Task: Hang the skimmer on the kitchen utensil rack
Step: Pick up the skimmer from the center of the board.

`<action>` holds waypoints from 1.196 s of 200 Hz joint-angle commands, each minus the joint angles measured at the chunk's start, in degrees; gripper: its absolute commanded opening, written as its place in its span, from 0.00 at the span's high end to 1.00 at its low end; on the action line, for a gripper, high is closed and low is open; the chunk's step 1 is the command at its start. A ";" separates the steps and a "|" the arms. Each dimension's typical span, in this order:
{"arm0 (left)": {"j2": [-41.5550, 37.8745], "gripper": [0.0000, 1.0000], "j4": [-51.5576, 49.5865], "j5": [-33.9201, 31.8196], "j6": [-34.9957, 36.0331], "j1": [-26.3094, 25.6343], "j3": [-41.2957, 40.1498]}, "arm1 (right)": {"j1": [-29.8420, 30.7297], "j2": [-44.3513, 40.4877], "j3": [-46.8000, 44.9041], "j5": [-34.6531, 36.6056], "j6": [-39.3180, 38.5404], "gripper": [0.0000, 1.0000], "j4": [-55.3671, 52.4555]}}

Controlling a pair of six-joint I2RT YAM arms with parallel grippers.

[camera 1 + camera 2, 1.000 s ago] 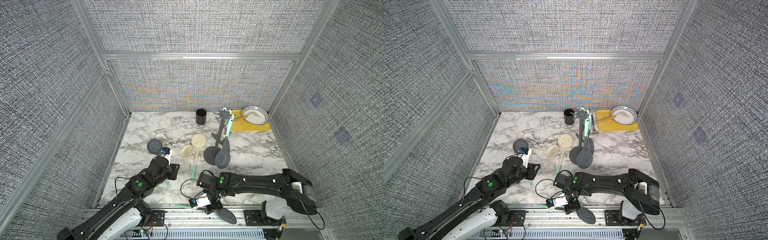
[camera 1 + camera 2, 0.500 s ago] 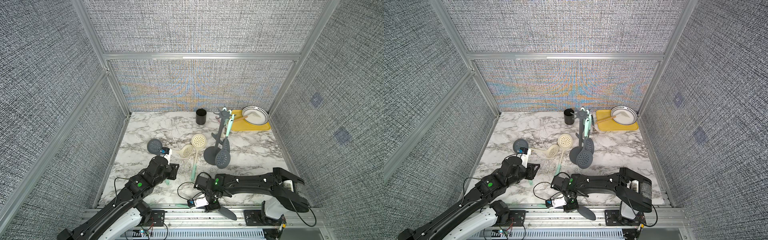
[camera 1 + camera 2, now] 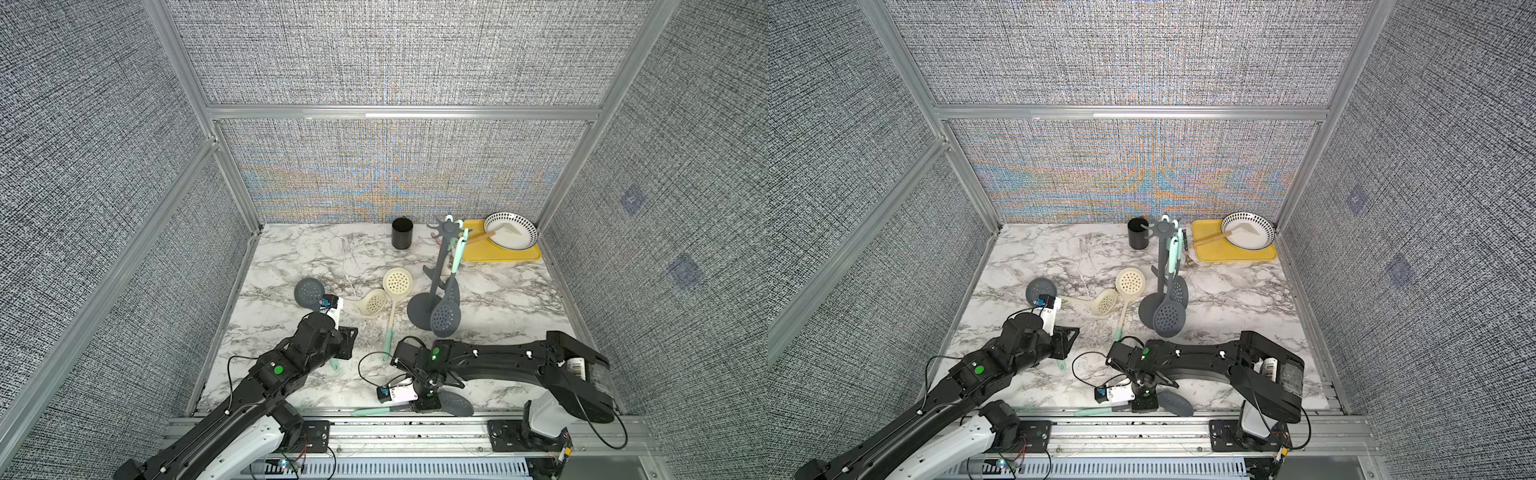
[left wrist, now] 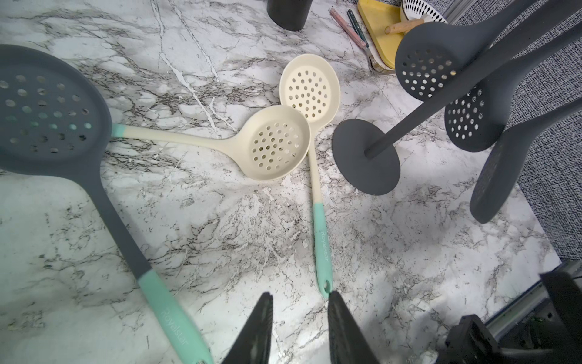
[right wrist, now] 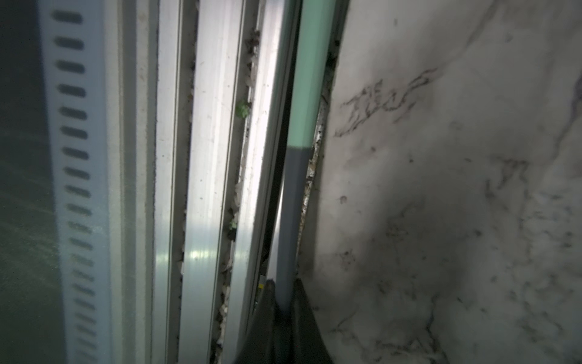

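Marble veining covers the bench (image 3: 291, 253), and at its 6 o'clock edge a grey skimmer (image 3: 456, 404) with a mint handle lies flat along the rim, its handle toward 9 o'clock and its perforated head toward 3 o'clock. The right gripper (image 5: 284, 293) is clamped on this skimmer's grey shaft, a jaw pressed against either side, a little short of where grey turns to mint. The kitchen utensil rack (image 3: 439, 270) stands upright well apart from it, right of centre toward 1 o'clock, with its round base flat on the marble. Two hanging skimmers (image 3: 444, 319), dark and perforated, dangle from its crown with their heads down beside the base. The left gripper (image 4: 297, 312) hovers at about 8 o'clock with its jaws apart and nothing between them. The mint tip of a cream skimmer (image 4: 310, 91) ends just beside one of its fingers. A second cream skimmer (image 4: 275, 145) lies with its bowl against the first one's neck. Toward 9 o'clock lies a second grey skimmer (image 4: 47, 110). A black cup (image 3: 402, 232) stands at 12 o'clock, and a yellow tray (image 3: 498, 254) holding a patterned bowl (image 3: 505, 216) fills the 2 o'clock corner.
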 commanded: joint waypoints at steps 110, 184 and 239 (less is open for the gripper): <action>-10.09 0.13 21.85 17.42 -6.84 11.17 -1.02 | -23.18 -31.52 -17.70 -13.53 21.30 1.00 38.53; 0.13 0.01 52.59 39.92 -18.35 14.23 -3.62 | -26.45 -29.23 -17.88 -27.75 38.98 1.00 57.11; 3.21 0.33 53.86 40.69 -16.99 14.13 -1.29 | -23.92 -23.92 -13.53 -32.85 40.01 1.00 59.15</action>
